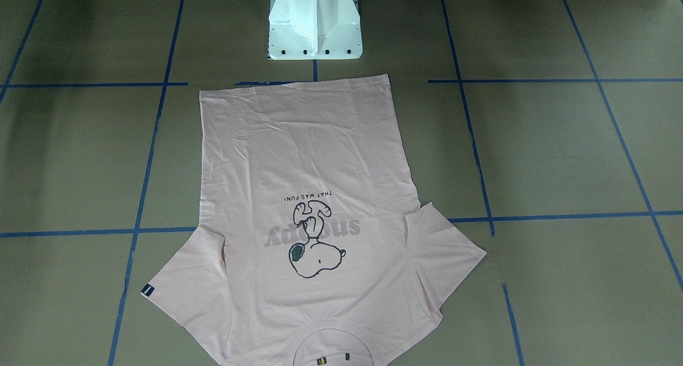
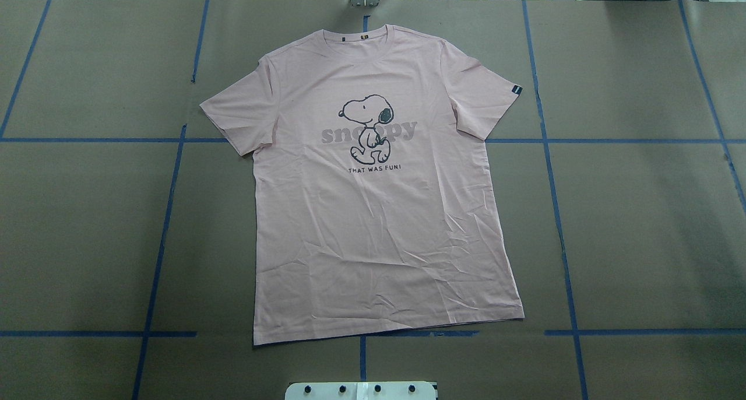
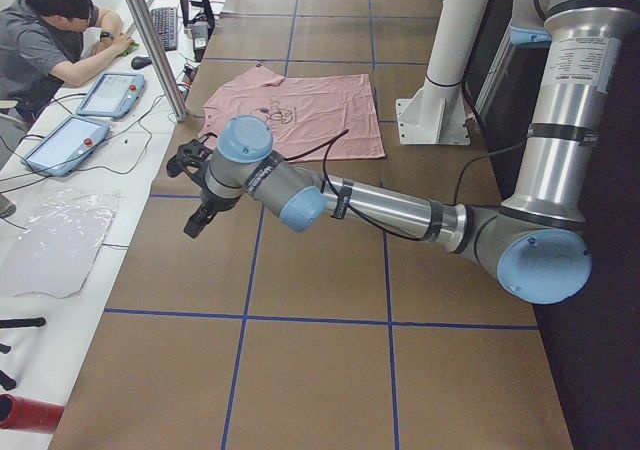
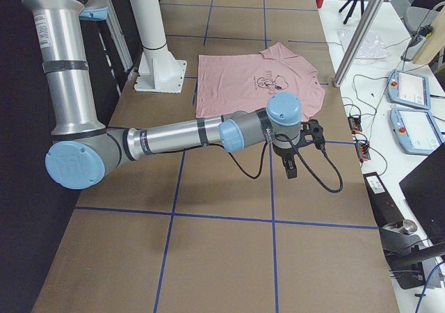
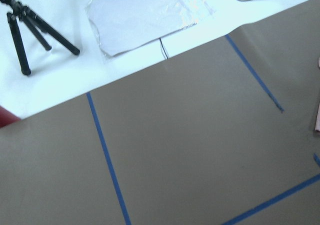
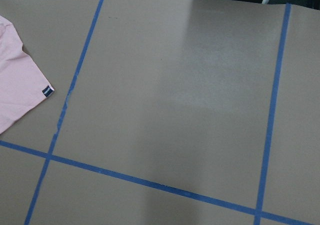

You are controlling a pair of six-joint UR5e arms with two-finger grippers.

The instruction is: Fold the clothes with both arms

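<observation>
We see the pale pink T-shirt (image 2: 379,225) lying flat and face up in the middle of the overhead view, on the brown table (image 2: 641,213). Its collar points toward the top edge and its hem toward the bottom. Both sleeves are spread out, and the sleeve tag (image 2: 516,89) sits at the right. Neither arm touches the shirt. The left gripper (image 3: 195,215) and the right gripper (image 4: 290,165) hang over bare table, well apart from the cloth, and their claws are wide apart. We judge the shirt light, limp and a little creased, so it will sag when lifted. We would pinch both layers at a shoulder seam and at the matching hem corner, one arm at each.
</observation>
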